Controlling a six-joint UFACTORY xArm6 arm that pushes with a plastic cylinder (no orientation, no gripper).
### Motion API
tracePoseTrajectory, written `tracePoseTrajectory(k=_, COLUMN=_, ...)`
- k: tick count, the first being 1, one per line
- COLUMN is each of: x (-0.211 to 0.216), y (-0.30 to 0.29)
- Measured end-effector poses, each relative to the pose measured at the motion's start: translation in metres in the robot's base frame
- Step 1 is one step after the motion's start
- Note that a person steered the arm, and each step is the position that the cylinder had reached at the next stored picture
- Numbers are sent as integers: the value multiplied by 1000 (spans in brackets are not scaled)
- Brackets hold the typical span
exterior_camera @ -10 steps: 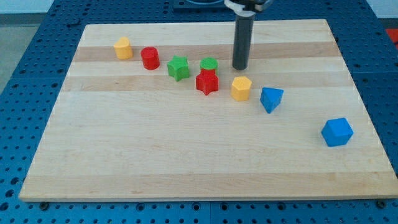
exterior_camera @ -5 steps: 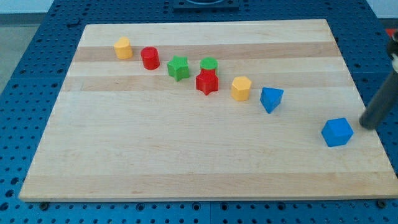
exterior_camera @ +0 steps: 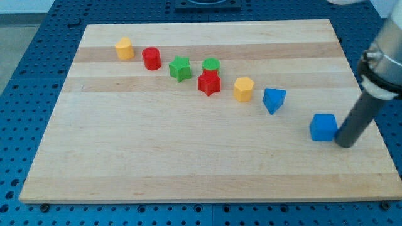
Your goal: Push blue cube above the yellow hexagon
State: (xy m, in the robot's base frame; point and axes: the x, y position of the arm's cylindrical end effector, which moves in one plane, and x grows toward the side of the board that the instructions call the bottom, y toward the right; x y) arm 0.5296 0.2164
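Observation:
The blue cube [exterior_camera: 323, 127] sits on the wooden board [exterior_camera: 188, 157] at the view's lower right. My tip [exterior_camera: 344, 144] is just to the right of the cube and slightly below it, touching or nearly touching its right side. The yellow hexagon [exterior_camera: 244, 89] stands near the middle of the board, up and to the left of the cube. A blue angular block [exterior_camera: 273, 100] lies between the hexagon and the cube.
A red star [exterior_camera: 208, 83], a green cylinder [exterior_camera: 211, 64] and a green star [exterior_camera: 180, 68] cluster left of the hexagon. A red cylinder [exterior_camera: 151, 58] and a yellow heart [exterior_camera: 124, 48] stand at the upper left. The board's right edge is near my tip.
My tip moved from above the hexagon to the right of the blue cube, then down and left. The cube has slid left by about 25 pixels.

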Motion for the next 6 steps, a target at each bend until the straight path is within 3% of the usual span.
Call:
tracePoseTrajectory(k=3, x=-19, y=-47)
tracePoseTrajectory(k=6, x=-68, y=-66)
